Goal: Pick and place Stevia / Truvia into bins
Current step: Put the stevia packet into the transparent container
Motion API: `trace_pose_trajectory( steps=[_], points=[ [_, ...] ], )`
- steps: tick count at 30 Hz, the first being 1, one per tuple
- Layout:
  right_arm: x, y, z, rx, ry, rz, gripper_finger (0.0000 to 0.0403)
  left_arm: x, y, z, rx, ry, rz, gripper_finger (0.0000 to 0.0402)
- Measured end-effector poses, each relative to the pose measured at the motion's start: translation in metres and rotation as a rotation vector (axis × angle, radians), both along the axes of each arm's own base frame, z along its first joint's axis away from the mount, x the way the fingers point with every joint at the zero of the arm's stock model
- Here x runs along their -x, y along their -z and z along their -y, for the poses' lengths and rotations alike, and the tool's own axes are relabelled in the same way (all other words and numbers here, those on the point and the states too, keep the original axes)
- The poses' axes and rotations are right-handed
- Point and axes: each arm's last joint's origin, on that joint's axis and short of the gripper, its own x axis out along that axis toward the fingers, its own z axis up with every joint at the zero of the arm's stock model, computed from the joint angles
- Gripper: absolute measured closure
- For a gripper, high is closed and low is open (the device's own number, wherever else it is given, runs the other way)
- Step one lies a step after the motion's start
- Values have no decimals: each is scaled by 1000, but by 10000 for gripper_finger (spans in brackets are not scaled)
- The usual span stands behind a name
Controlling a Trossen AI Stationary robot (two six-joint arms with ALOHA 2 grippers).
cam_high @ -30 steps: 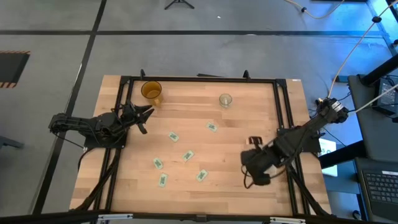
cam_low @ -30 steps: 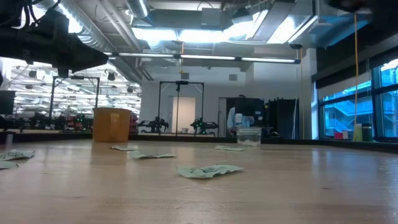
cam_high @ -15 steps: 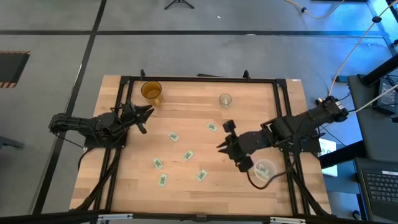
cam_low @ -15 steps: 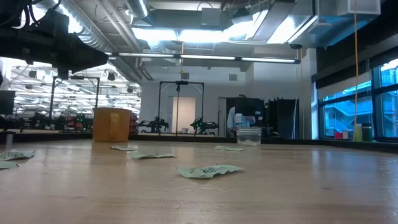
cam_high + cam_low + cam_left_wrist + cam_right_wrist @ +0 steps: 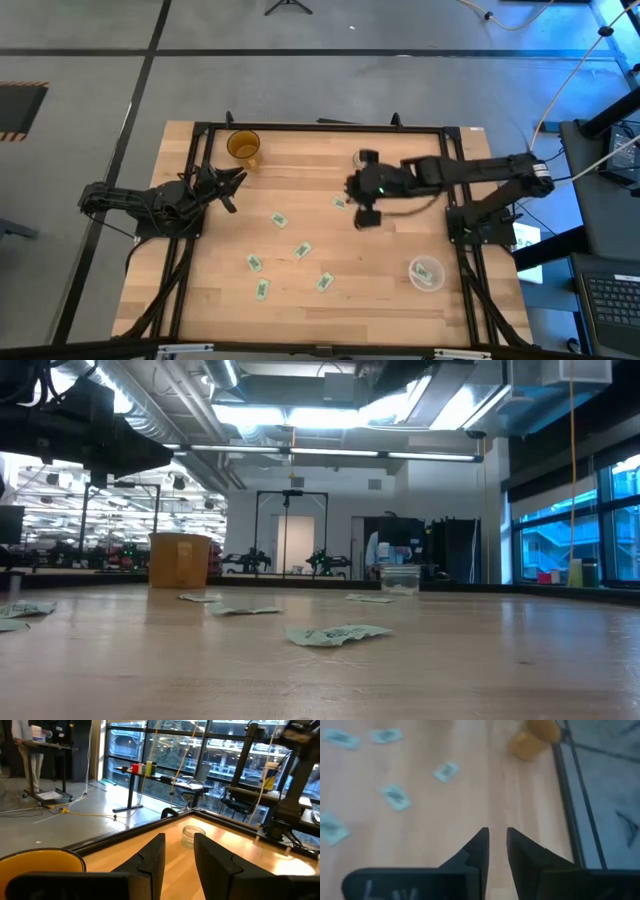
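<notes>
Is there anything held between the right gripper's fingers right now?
No. In its own wrist view the right gripper has a narrow empty gap between its fingers, with only bare table showing through.

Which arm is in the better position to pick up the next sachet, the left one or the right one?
Probably the right. Its tool hangs over the table beside a sachet, fingers slightly apart and empty. The left tool waits at the table's left edge near the yellow cup, not as close to any sachet.
</notes>
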Motion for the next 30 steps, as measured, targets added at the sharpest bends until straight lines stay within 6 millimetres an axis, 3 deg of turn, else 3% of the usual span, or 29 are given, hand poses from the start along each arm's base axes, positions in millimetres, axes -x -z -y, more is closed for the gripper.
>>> trace_pose_trajectory(
  steps=[6, 15, 22, 30],
  points=[
    [-21, 29, 37, -34, 65, -103, 332, 0, 0, 0, 2, -7, 0, 304],
    [-43, 92, 72, -58, -74, -404, 332, 0, 0, 0, 1, -10, -1, 304],
    [-57, 134, 84, -167, -122, -504, 332, 0, 0, 0, 0, -9, -2, 304],
    [-65, 167, 84, -179, -145, -595, 332, 0, 0, 0, 1, -8, -2, 304]
  ],
)
